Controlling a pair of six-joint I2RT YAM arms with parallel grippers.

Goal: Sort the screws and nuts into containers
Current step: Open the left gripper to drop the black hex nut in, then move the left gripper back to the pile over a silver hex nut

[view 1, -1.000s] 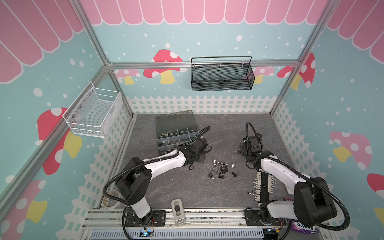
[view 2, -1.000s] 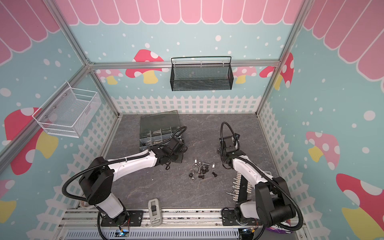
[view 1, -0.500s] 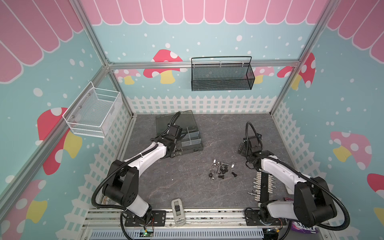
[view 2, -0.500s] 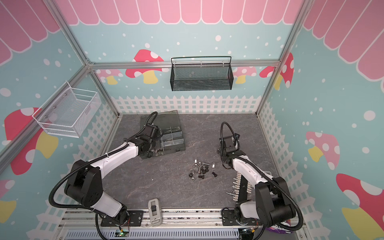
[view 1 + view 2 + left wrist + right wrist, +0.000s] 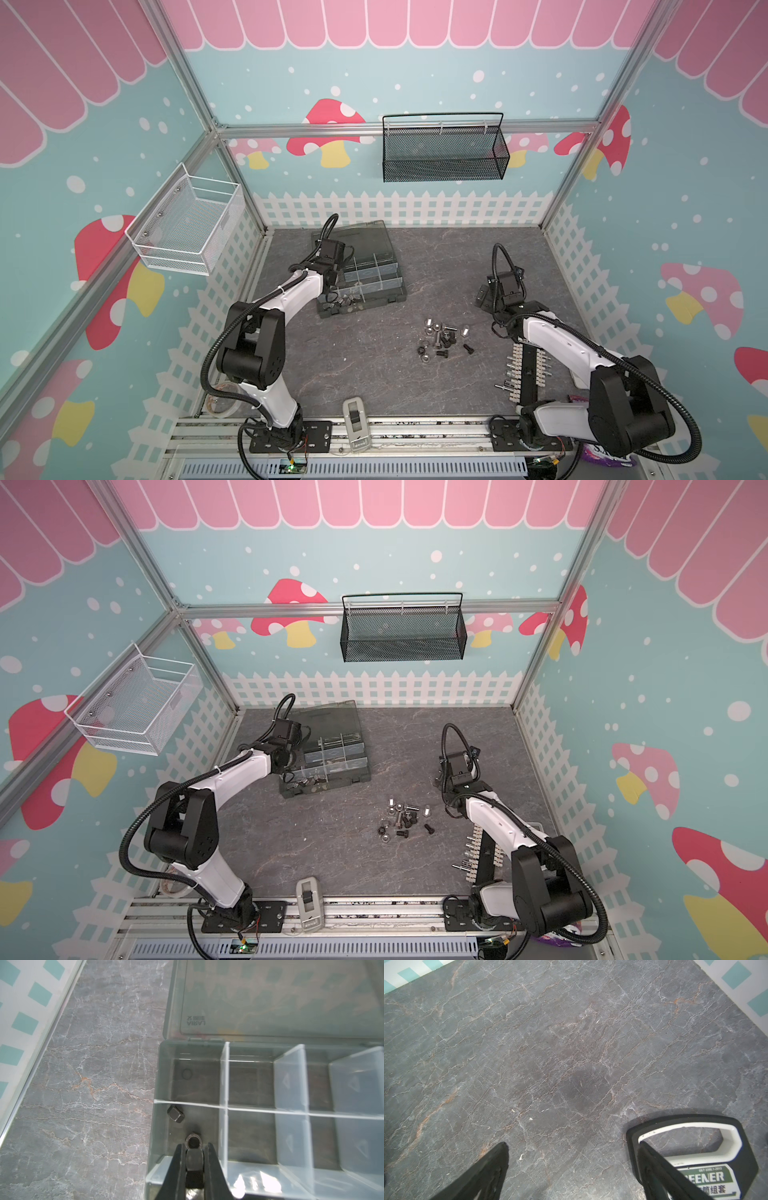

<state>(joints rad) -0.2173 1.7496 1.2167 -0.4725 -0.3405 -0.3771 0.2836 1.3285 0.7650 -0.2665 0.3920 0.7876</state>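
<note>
Black nut (image 5: 194, 1160) between left fingers (image 5: 179, 1169) over corner compartment (image 5: 200, 1122)

The left tool (image 5: 194, 1146) is down in a corner compartment (image 5: 207, 1124) of the organizer box (image 5: 365, 301), pinching a black nut (image 5: 194, 1162); box wall one side, clear divider (image 5: 223, 1136) the other, a second black nut (image 5: 175, 1116) just beside, so sideways room is tight; the open lid (image 5: 365, 237) lies flat behind; the right tool (image 5: 573, 1145) hangs spread over bare surface (image 5: 550, 1053), a black-and-white labelled tag (image 5: 685, 1121) just beside one finger; loose screws (image 5: 468, 347) and nuts (image 5: 422, 352) clutter the middle; a black socket rack (image 5: 528, 374) crowds the right front; the ground between box and pile is open.
</note>
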